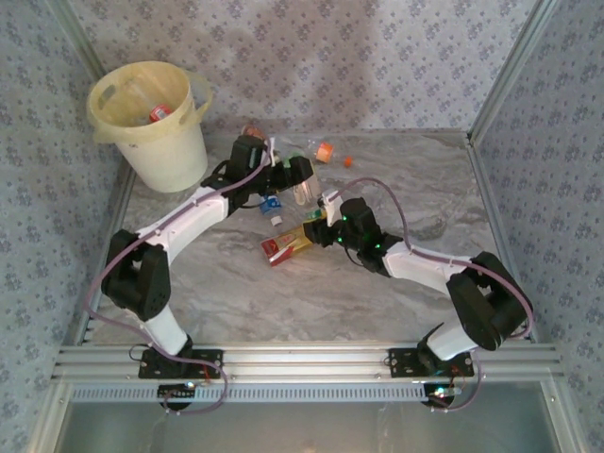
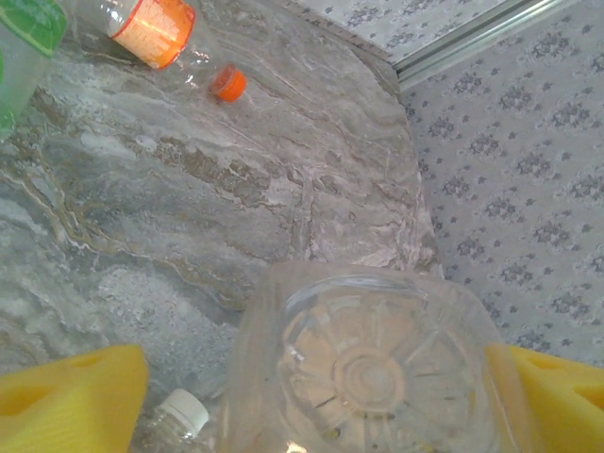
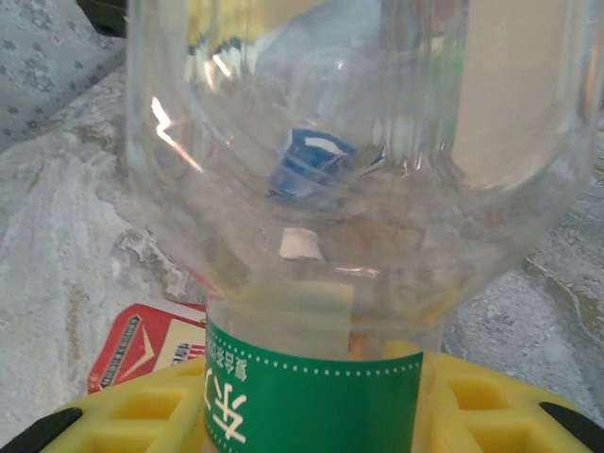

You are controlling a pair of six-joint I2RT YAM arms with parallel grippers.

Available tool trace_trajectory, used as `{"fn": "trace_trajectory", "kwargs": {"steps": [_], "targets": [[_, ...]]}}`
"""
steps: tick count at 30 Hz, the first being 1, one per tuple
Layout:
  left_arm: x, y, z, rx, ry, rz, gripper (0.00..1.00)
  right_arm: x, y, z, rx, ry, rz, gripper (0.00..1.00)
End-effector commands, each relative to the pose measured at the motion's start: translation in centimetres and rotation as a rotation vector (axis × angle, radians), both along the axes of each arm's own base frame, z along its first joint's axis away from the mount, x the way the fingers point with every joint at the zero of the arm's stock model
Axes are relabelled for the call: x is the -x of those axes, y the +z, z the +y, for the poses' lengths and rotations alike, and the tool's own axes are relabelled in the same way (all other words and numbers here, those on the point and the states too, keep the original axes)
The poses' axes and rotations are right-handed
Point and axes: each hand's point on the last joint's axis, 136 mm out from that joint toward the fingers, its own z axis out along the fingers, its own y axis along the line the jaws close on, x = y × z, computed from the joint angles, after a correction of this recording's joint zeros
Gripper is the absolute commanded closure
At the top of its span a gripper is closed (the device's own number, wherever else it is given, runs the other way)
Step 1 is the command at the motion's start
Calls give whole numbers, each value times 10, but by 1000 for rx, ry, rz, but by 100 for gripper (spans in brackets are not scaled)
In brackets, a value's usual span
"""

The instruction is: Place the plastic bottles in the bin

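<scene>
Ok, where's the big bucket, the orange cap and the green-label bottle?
Pale cream-yellow round plastic bucket point(image 1: 173, 151): top external view, its outer wall.
Small orange plastic cap point(image 2: 227, 84): left wrist view, its middle.
Clear plastic bottle with green label point(image 3: 311, 406): right wrist view, the label.

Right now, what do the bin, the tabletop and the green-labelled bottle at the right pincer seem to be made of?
The bin: cream-yellow moulded plastic, matte, judging by its rolled rim and one-piece handle. The tabletop: grey veined marble look with a dull sheen; real stone or printed laminate, cannot tell. The green-labelled bottle: thin clear glossy plastic, with sharp highlights and objects showing through.
</scene>
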Motion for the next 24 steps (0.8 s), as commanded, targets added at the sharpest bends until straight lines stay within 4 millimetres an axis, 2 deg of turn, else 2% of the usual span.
{"fn": "trace_trajectory", "kwargs": {"steps": [1,5,8,11,14,18,19,22,24], "targets": [[4,-5,-9,-20,-33,15,20,-5,29,14,-93,19,-53,69],[5,-5,-11,-17,-45,23,33,-2,31,17,-115,33,-39,67],[3,-3,-10,-22,-46,18,41,2,30,20,-126,59,-33,62],[0,3,-8,-13,-44,14,47,5,28,18,-134,63,-16,50],[-11,17,5,12,-9,-21,48,6,28,14,-143,61,-8,35],[-40,52,36,37,86,-121,49,3,32,-2,-146,16,-20,13],[-47,64,44,42,113,-154,49,2,33,-7,-150,-7,-15,3],[-69,107,76,33,220,-284,49,-8,32,-33,-172,-136,24,0],[-82,141,104,-5,330,-405,49,-13,32,-51,-188,-221,48,0]]}}
